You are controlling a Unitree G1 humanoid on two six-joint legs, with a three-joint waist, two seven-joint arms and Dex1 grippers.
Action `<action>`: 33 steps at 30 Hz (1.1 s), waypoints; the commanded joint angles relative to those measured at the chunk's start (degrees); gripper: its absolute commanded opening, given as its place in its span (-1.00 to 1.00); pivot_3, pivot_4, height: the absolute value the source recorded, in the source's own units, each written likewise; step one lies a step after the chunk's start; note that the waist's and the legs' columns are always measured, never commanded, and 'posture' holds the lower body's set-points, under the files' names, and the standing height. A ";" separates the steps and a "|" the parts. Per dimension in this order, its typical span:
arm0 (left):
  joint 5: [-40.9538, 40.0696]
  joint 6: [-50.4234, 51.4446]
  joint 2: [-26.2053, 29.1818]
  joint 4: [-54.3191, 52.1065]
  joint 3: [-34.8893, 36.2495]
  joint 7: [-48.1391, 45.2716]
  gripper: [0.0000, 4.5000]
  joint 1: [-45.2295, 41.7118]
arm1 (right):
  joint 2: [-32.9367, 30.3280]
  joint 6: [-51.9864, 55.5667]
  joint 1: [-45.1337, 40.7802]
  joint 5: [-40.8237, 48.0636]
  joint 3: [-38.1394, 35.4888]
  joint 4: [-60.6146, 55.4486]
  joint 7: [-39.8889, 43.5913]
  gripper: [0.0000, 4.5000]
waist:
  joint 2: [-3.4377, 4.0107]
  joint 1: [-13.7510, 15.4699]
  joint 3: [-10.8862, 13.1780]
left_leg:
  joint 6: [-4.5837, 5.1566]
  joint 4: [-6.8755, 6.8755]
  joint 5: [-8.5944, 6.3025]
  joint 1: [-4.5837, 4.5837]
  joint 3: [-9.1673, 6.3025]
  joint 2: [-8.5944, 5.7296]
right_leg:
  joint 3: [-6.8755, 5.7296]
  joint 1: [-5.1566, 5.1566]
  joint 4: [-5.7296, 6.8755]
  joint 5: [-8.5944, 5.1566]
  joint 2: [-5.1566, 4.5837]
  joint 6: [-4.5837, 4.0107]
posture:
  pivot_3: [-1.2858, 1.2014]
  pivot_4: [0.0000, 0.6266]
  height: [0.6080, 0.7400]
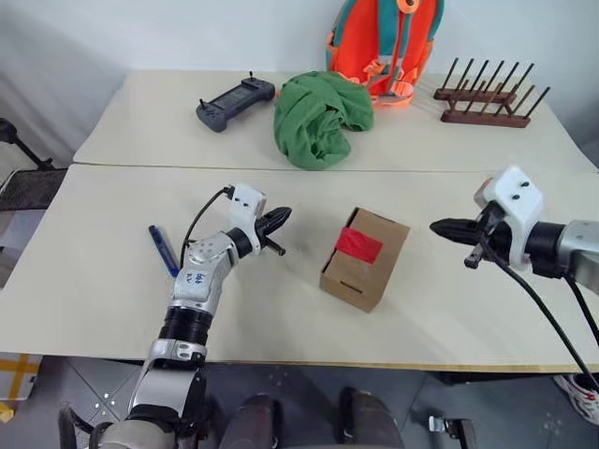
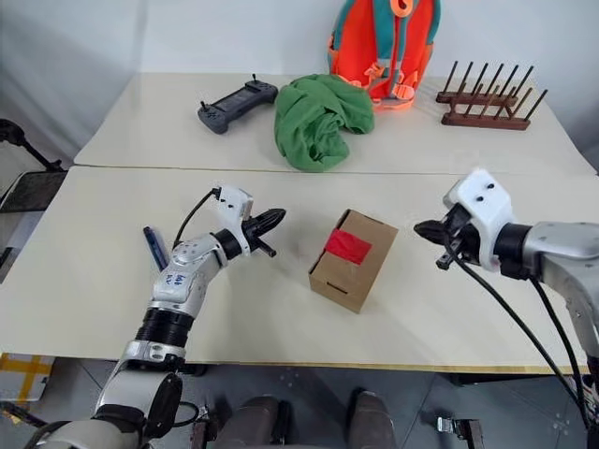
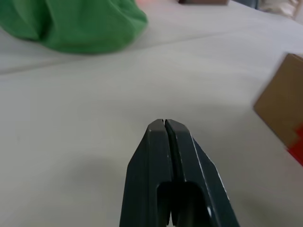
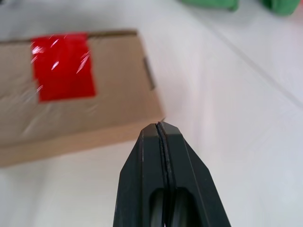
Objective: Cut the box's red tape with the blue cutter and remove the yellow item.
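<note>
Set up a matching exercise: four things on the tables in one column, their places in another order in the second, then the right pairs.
Things:
1. slim blue cutter
2. brown cardboard box with red tape
3. crumpled green cloth
4. dark wooden peg rack

Places:
A. far table, middle
B. near table, left of the left arm
C. far table, right end
D. near table, between the two grippers

Pairs: 1-B, 2-D, 3-A, 4-C

Brown box (image 1: 367, 261) with red tape (image 1: 359, 245), blue cutter (image 1: 163, 251), green cloth (image 1: 320, 117), seemingly orange-teal backpack (image 1: 385, 42)
</note>
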 commanded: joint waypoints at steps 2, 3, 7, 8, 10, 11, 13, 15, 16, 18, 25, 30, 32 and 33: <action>-8.89 20.63 7.21 -19.04 -4.79 -8.10 -0.99 7.08 | 3.59 -14.08 -11.36 -12.74 10.99 20.85 2.11 -1.00 | 0.00 -0.60 0.00 | 0.00 -0.02 0.00 0.05 0.02 0.00 | 0.05 0.00 0.02 0.00 -0.01 0.00 | 0.03 -0.52 1.00; -11.05 25.40 9.01 -22.85 -6.07 -9.35 -0.99 8.41 | 5.68 -17.22 -14.68 -15.19 13.71 26.68 2.95 -1.00 | 0.00 -1.10 0.00 | 0.00 -0.02 0.00 0.06 0.03 0.00 | 0.05 0.00 0.02 0.00 -0.01 0.00 | 0.03 -0.52 1.00; -17.22 36.88 10.56 -30.52 -8.18 -9.91 -0.99 10.05 | 12.70 -28.78 -25.01 -23.29 19.36 46.65 3.17 -1.00 | 0.04 -1.51 0.02 | -0.06 -0.03 0.05 0.06 0.00 0.06 | 0.06 -0.01 0.11 0.00 0.00 0.00 | 0.03 -0.52 1.00; -18.59 39.17 10.15 -31.74 -8.25 -9.47 -0.99 10.13 | 14.07 -31.24 -26.80 -24.80 20.21 50.52 3.13 -1.00 | 0.05 -1.48 0.03 | -0.07 -0.03 0.06 0.06 0.00 0.09 | 0.07 -0.01 0.10 0.00 -0.01 0.00 | 0.03 -0.52 1.00; -21.11 43.36 9.47 -33.79 -8.45 -8.73 -0.99 9.95 | 16.13 -34.46 -29.05 -26.04 20.63 55.81 3.93 -1.00 | 0.06 -1.35 0.03 | -0.07 -0.03 0.06 0.04 -0.03 0.28 | 0.06 -0.01 0.10 0.00 -0.02 0.00 | 0.03 -0.52 1.00; -21.92 44.70 9.21 -34.44 -8.39 -8.34 -0.99 9.87 | 16.76 -35.61 -29.78 -26.41 20.52 57.61 4.35 -1.00 | 0.05 -1.32 0.03 | -0.07 -0.03 0.06 0.01 -0.07 0.28 | 0.04 -0.01 0.10 0.00 -0.02 0.00 | 0.03 -0.52 1.00; -23.46 47.27 8.40 -36.22 -9.28 -7.55 -0.99 10.10 | 18.85 -37.59 -31.34 -27.13 20.72 61.22 5.24 -1.00 | 0.06 -1.45 0.03 | -0.08 -0.04 0.05 -0.01 -0.13 0.28 | 0.00 -0.01 0.10 0.00 -0.02 0.00 | 0.03 -0.52 1.00; -23.21 46.98 6.83 -36.31 -9.43 -5.74 -0.99 10.25 | 19.85 -39.03 -32.14 -27.79 20.82 63.06 6.45 -1.00 | 0.05 -1.59 0.03 | -0.10 -0.06 0.04 0.00 -0.13 0.29 | -0.04 -0.01 0.10 0.00 -0.01 0.00 | 0.03 -0.52 1.00; -22.25 45.84 5.87 -35.45 -9.59 -4.60 -0.99 10.14 | 19.92 -39.02 -32.04 -27.76 20.77 62.70 7.83 -1.00 | 0.06 -1.57 0.03 | -0.10 -0.07 0.04 0.01 -0.13 0.31 | -0.05 -0.01 0.10 0.00 0.01 0.00 | 0.03 -0.52 1.00; -19.67 43.48 4.23 -33.40 -10.17 -1.96 -0.99 9.52 | 19.52 -38.62 -31.36 -27.63 20.65 60.95 10.61 -1.00 | 0.06 -1.54 0.03 | -0.11 -0.07 0.04 0.01 -0.13 0.33 | -0.05 -0.01 0.11 0.00 0.02 0.00 | 0.03 -0.52 1.00; -15.07 36.37 2.11 -29.12 -11.42 1.69 -0.99 8.00 | 13.37 -28.78 -22.99 -23.98 18.23 41.82 20.38 -1.00 | 0.06 -0.97 0.02 | -0.16 -0.03 0.07 0.01 -0.11 0.32 | -0.02 0.00 0.11 0.00 0.04 0.00 | 0.03 -0.52 1.00; -11.65 29.62 -0.72 -23.70 -10.19 4.26 -0.99 5.54 | 9.67 -19.06 -16.45 -20.82 15.32 26.93 22.10 -1.00 | 0.07 -0.23 0.02 | -0.16 -0.02 0.06 0.05 -0.03 0.07 | 0.03 0.00 0.11 0.00 0.04 0.00 | 0.03 -0.52 1.00; -9.71 25.67 -2.08 -19.92 -10.20 4.87 -0.99 3.24 | 7.96 -14.12 -12.41 -18.57 13.39 18.92 22.20 -1.00 | 0.07 0.03 0.01 | -0.16 0.00 0.07 0.08 -0.01 0.05 | 0.07 0.00 0.13 0.02 0.04 -0.03 | 0.03 -0.52 1.00; -9.14 24.49 -2.49 -18.76 -10.21 4.95 -0.99 2.60 | 7.51 -12.50 -11.19 -17.96 12.74 16.45 22.10 -1.00 | 0.07 0.09 0.02 | -0.17 0.02 0.07 0.09 -0.02 0.05 | 0.07 0.00 0.15 0.02 0.04 -0.03 | 0.03 -0.52 1.00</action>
